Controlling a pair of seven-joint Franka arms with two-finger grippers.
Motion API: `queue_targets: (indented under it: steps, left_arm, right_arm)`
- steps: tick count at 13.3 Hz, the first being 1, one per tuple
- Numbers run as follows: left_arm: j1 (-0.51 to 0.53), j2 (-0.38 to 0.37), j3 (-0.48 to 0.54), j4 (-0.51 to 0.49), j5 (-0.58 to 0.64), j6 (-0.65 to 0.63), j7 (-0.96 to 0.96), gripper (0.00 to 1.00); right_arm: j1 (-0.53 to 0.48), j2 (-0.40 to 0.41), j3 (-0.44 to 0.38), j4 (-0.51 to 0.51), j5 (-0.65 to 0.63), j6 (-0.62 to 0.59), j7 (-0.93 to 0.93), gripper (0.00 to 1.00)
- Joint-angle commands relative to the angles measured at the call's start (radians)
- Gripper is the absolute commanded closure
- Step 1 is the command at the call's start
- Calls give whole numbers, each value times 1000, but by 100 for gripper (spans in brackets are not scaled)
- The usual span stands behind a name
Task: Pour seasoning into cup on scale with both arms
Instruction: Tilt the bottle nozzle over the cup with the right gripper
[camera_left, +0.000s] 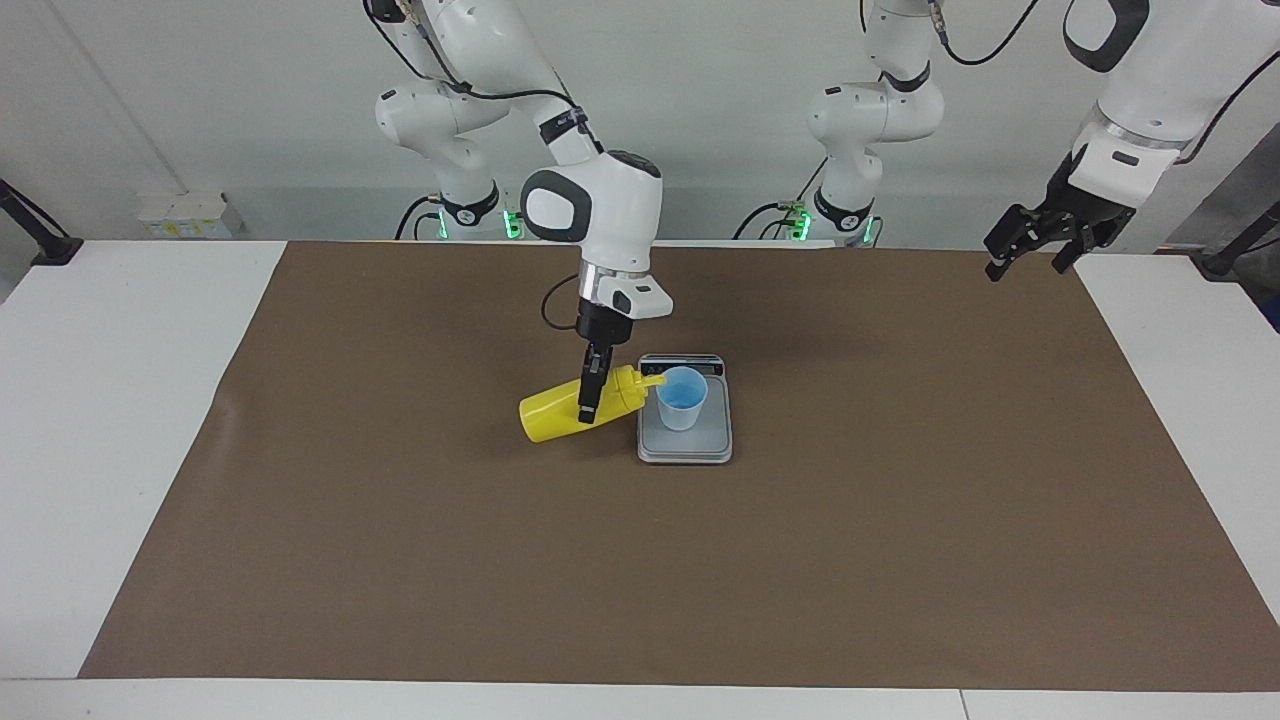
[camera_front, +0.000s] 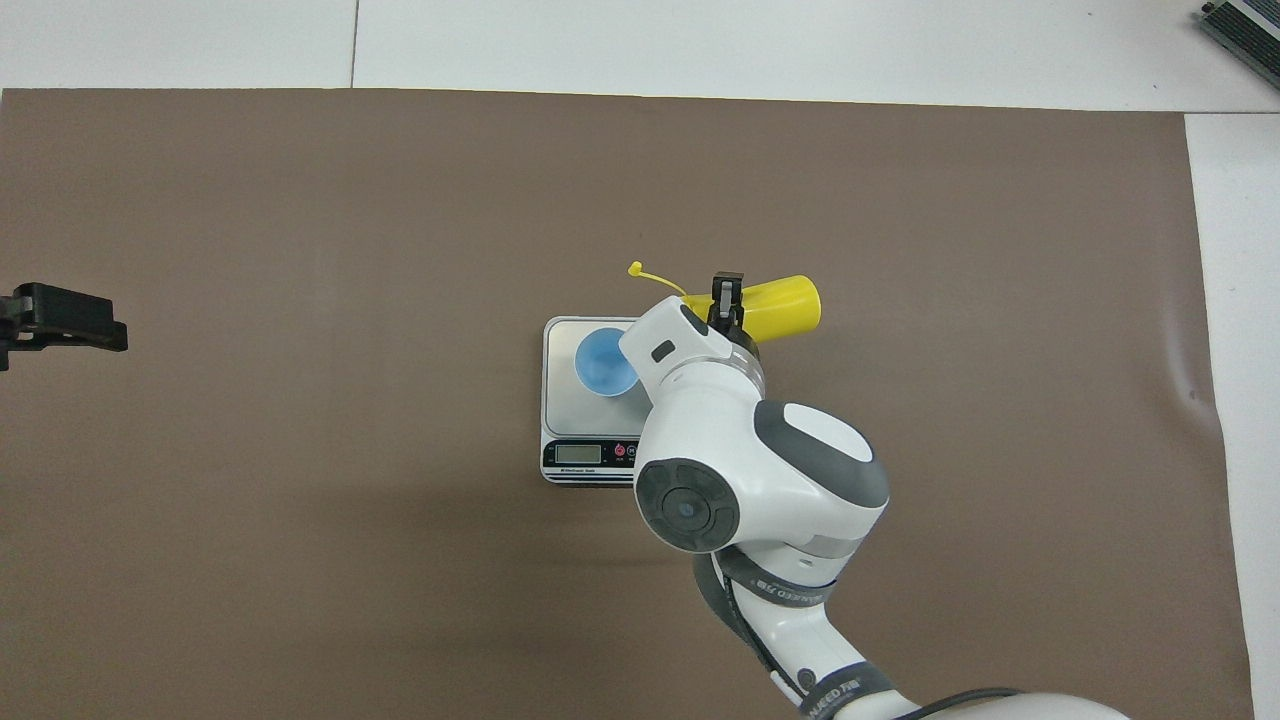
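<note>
My right gripper clamps the bottle mid-body, tipped over the cup on the scale; soft plastic, likely squeezable and light. My left gripper waits, open, raised at the table's left-arm end.

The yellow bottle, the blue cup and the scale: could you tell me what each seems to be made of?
Yellow bottle, shut in the right pincer: likely soft plastic, smooth and opaque.
Blue cup: probably thin plastic, with an evenly coloured matte wall.
Scale: silver-grey casing, plastic or brushed metal; the look leaves it open.
</note>
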Motion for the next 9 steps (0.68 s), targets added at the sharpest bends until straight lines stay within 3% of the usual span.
queue_targets:
  steps: [1,9]
  left_arm:
    - [9,-25,-6,-25,16,-3,3,0]
    - [9,-25,-6,-25,16,-3,3,0]
  right_arm:
    - [30,7,2,17,-133,-62,95,94]
    - [72,-19,2,-3,-340,-144,148,96]
